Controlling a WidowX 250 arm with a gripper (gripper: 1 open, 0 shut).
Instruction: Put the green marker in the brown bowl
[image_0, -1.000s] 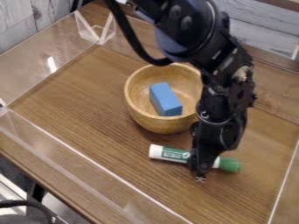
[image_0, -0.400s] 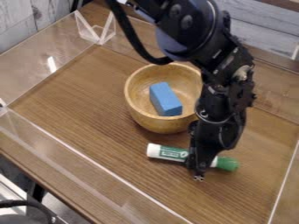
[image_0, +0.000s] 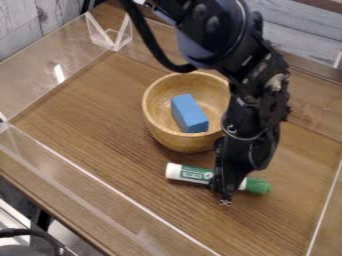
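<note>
The green marker (image_0: 191, 174) lies flat on the wooden table, white barrel to the left and green cap (image_0: 261, 186) to the right. My gripper (image_0: 234, 188) points straight down onto it near the cap end, its fingers closed on the barrel at table level. The brown bowl (image_0: 154, 110) stands just behind the marker, left of my arm, with its right side partly hidden by the arm.
A blue rectangular block (image_0: 190, 112) lies inside the bowl. Clear acrylic walls (image_0: 54, 70) ring the wooden table (image_0: 94, 135) on the left, back and front. The black arm (image_0: 254, 80) rises over the bowl's right side.
The marker's white end has crept slightly to the left. My gripper has also shifted slightly to the left, down on the marker.
</note>
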